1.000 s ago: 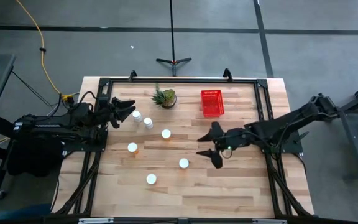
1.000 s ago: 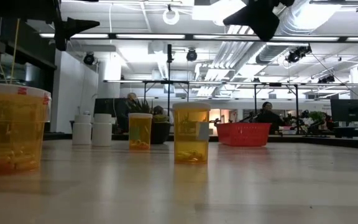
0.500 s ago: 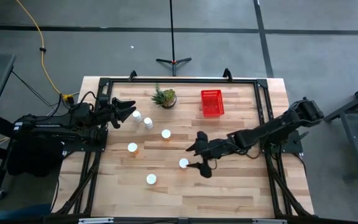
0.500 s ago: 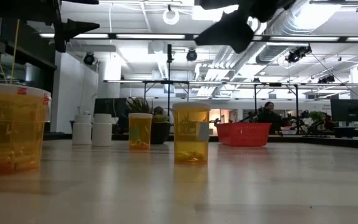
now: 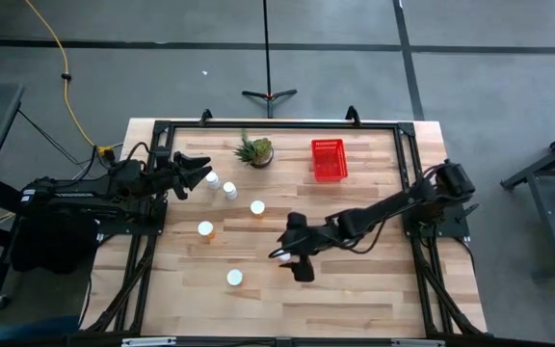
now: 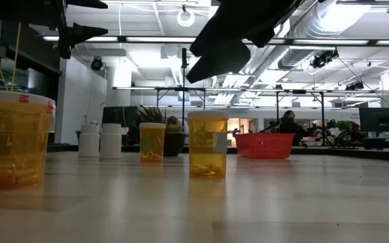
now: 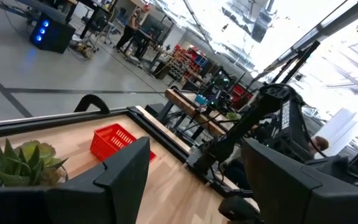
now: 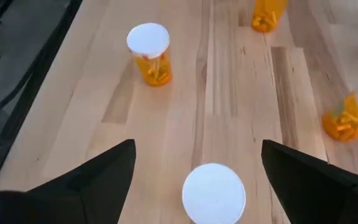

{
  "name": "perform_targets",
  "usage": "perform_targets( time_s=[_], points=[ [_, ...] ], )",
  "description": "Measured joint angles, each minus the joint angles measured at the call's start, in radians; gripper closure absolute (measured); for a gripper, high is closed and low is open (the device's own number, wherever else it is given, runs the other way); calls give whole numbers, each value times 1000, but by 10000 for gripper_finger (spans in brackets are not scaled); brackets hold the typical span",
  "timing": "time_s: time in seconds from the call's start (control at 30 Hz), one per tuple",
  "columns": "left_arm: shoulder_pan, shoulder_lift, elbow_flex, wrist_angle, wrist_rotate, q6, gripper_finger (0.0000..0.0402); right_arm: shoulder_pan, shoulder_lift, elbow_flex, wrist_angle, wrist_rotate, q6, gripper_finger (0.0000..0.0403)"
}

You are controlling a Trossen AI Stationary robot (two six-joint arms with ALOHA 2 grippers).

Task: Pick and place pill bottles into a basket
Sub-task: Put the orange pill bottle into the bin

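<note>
One pill bottle (image 8: 214,193) stands upright on the counter (image 8: 241,93) directly under the right gripper (image 8: 197,171), its white cap between the two fingers (image 8: 92,177) held wide apart, the red basket (image 5: 328,159) well away.

A robotics lab: exposed ceiling ducts (image 6: 356,27), strip lights, rows of workbenches (image 6: 296,145) with monitors (image 6: 379,120), concrete floor (image 5: 258,77).

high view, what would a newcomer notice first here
The right gripper reaches to mid-table, fingers spread either side of a white-capped pill bottle. Five more pill bottles dot the wood to its left, and the red basket sits by the far edge beside a potted plant.
</note>
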Motion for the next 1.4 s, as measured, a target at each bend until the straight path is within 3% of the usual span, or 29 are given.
perform_targets(
  time_s=[0.57, 1.4],
  points=[
    [0, 0, 0, -19, 0, -1, 112, -2, 42, -2, -57, 44, -60, 68],
    [0, 0, 0, -19, 2, -3, 112, -32, 142, -3, -16, -44, -58, 71]
  ],
)
